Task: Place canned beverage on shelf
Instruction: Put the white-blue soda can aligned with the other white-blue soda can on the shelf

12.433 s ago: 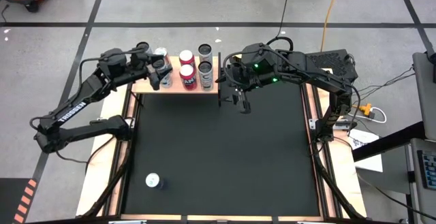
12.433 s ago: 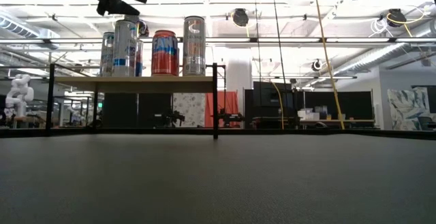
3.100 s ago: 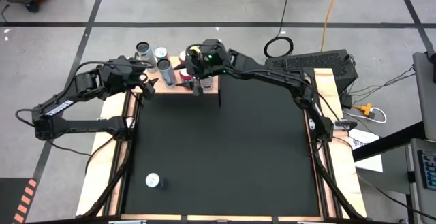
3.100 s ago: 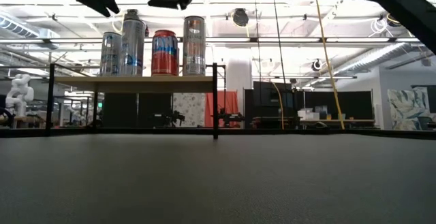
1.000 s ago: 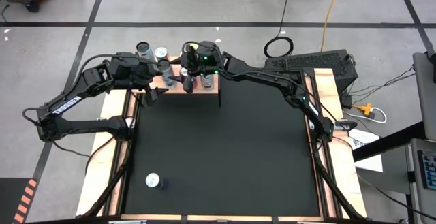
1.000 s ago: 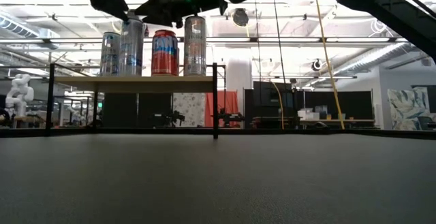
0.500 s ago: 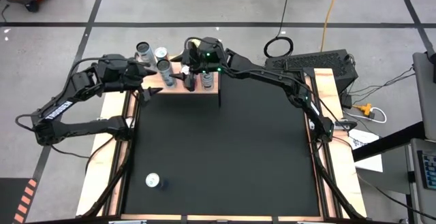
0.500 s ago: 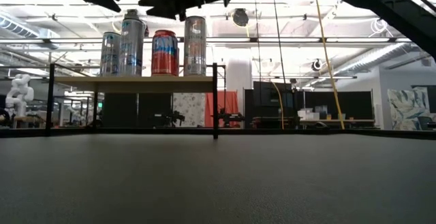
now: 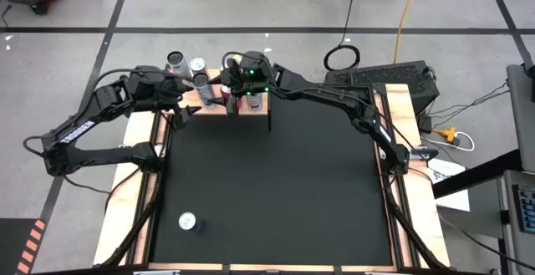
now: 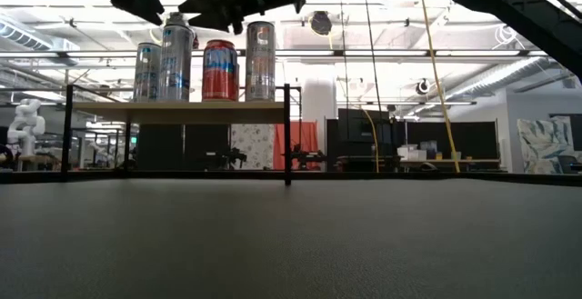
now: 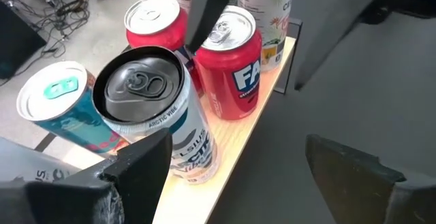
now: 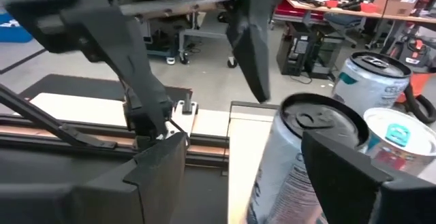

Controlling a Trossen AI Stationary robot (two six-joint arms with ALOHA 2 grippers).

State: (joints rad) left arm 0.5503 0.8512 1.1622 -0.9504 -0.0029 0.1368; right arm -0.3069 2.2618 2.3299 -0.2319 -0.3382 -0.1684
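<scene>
The shelf (image 9: 219, 99) is crowded: cans stand close together along it, a tall silver can (image 11: 161, 112) just beside a red can (image 11: 236, 71), with a teal-topped can (image 11: 66, 112) and another red can (image 11: 155, 25) behind, so little room shows between them. Both the left gripper (image 9: 185, 106) and the right gripper (image 9: 231, 99) hang over this same stretch, seemingly close enough to block each other. The black mat (image 9: 267, 191) in front lies open apart from one lone can (image 9: 187, 221) near its front left corner.
</scene>
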